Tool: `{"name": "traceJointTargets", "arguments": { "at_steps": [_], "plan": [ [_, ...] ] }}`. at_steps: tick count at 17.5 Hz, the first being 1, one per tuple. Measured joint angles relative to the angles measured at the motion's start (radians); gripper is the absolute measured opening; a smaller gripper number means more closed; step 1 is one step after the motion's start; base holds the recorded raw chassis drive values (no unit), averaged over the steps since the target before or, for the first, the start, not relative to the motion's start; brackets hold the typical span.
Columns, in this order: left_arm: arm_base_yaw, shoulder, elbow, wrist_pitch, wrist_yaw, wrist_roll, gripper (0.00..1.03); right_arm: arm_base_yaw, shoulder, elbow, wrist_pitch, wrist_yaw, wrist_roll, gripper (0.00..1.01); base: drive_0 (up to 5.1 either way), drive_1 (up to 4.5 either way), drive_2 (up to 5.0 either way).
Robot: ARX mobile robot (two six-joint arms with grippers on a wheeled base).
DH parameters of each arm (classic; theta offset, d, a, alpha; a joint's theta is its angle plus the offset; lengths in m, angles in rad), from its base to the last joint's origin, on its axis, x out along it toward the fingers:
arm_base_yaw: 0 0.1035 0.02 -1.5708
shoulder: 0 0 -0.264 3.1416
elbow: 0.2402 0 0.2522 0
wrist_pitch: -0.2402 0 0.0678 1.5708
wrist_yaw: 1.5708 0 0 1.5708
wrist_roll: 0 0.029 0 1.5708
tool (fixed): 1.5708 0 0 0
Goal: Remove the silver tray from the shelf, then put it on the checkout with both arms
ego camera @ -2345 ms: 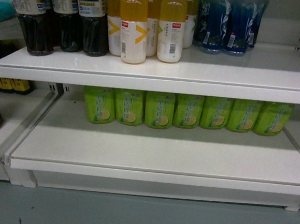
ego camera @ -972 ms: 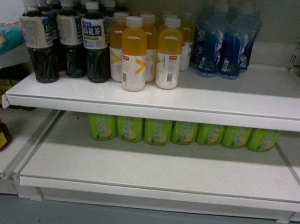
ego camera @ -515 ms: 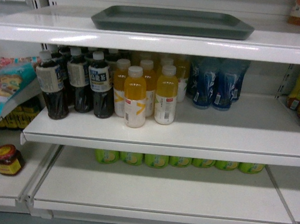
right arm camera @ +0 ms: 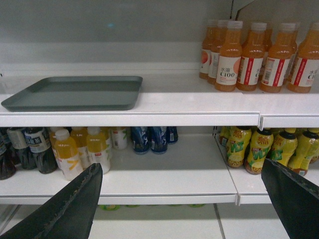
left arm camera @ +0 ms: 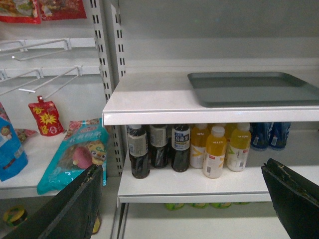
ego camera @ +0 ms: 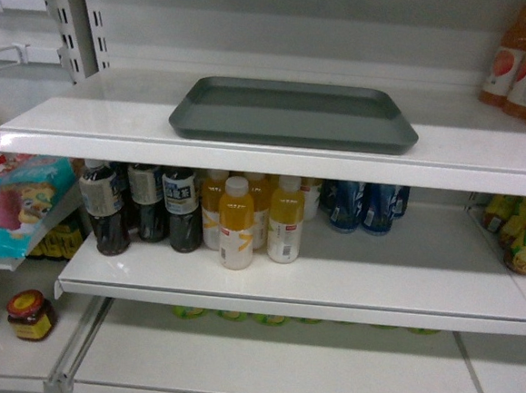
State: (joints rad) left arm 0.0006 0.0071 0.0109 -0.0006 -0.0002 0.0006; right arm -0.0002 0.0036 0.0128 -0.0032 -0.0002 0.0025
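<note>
Here the dark grey-green tray lies flat on the top shelf, its near long edge close to the shelf's pale front lip, nothing resting on it. Around it the board is bare white; off at the far right of the same level stand orange juice bottles, well apart from the tray. One level down, dark tea bottles stand at the left, yellow drink bottles in the middle and blue bottles further back to the right. Green-yellow bottles fill the neighbouring bay on the right, and snack bags with small jars sit in the bay on the left.

Seen from the left wrist, the left gripper has its jaws spread wide, one black finger at the lower left and the other at the lower right of the view, holding nothing. The tray lies above and ahead of it, off to its right, well apart. The right gripper is likewise spread wide and holds nothing; the tray lies above and ahead of it, off to its left, well apart. Between each gripper and the tray only the shelf's front lip and the drink bottles below come into line; nothing stands on the board in front of the tray
</note>
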Motion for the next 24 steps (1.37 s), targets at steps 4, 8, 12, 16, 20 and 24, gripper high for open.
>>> {"name": "traceJointTargets", "arguments": {
  "at_steps": [4,8,12,16,20,24],
  "plan": [
    [0.000,0.000,0.000,-0.003,0.000,0.000,0.98,0.000,0.000,0.000,-0.001,0.000,0.000,0.98,0.0,0.00,0.0],
    [0.000,0.000,0.000,-0.003,0.000,0.000,0.98,0.000,0.000,0.000,-0.001,0.000,0.000,0.98,0.0,0.00,0.0],
    [0.000,0.000,0.000,0.002,0.000,0.000,0.98,0.000,0.000,0.000,0.003,0.000,0.000,0.98,0.0,0.00,0.0],
    [0.000,0.000,0.000,-0.004,0.000,0.000,0.98,0.000,0.000,0.000,-0.001,0.000,0.000,0.98,0.0,0.00,0.0],
    [0.000,0.000,0.000,-0.005,0.001,0.000,0.98,0.000,0.000,0.000,-0.004,0.000,0.000,0.98,0.0,0.00,0.0],
    [0.000,0.000,0.000,-0.003,0.000,0.000,0.98,0.000,0.000,0.000,-0.001,0.000,0.000,0.98,0.0,0.00,0.0]
  ]
}}
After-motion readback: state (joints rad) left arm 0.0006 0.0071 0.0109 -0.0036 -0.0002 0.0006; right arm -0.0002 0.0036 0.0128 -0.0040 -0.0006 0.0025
